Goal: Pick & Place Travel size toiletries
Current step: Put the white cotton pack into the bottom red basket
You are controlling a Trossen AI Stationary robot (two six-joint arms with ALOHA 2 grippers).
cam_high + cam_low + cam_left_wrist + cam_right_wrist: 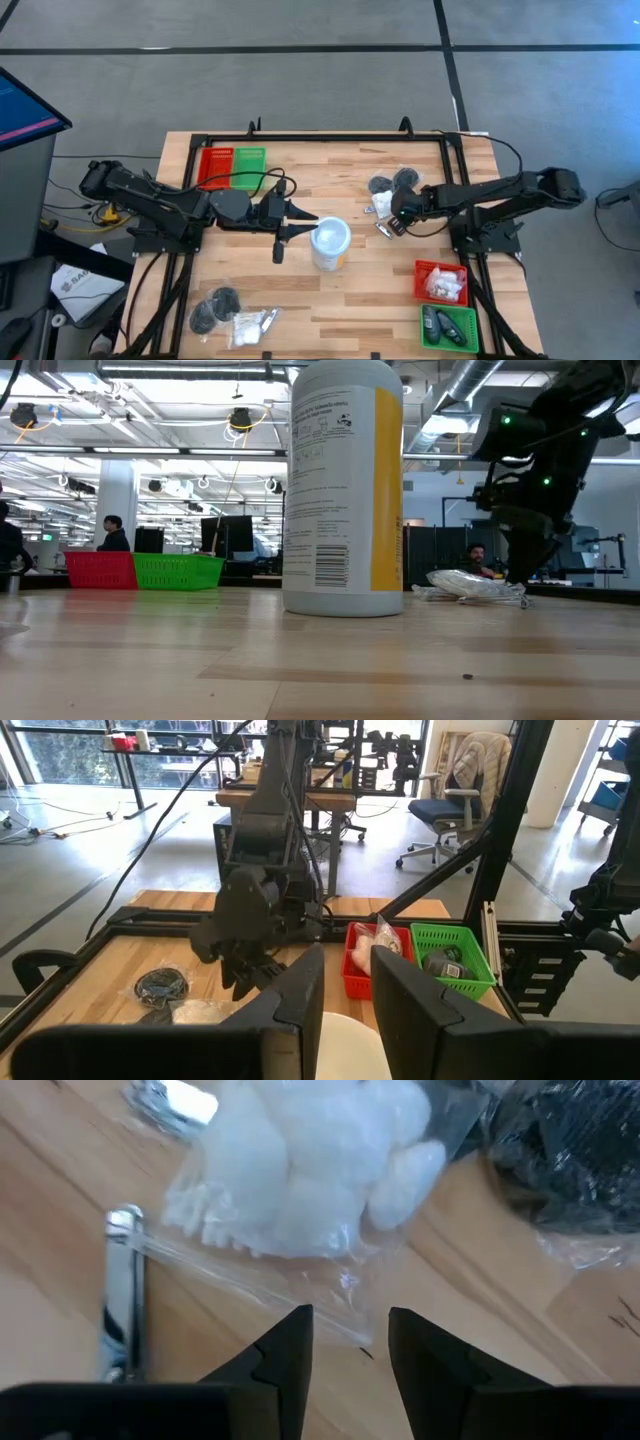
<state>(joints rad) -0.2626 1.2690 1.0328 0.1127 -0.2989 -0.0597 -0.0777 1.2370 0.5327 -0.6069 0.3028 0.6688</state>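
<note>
Beside the left pincer [300, 224] stands the white cup [331, 243] — right pincer [392, 222] over a sachet [300, 1170].

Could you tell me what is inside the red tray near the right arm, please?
The red tray holds white crinkly sachets, heaped toward one side. Whatever lies beneath them is covered, so a count is not possible. The green tray beside it holds dark pieces.

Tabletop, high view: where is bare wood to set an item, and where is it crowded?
Bare: the light wooden table between the green plastic tray and dark grey round pieces; also near-edge centre. Crowded: around the white round cup, left gripper, right gripper.
</note>
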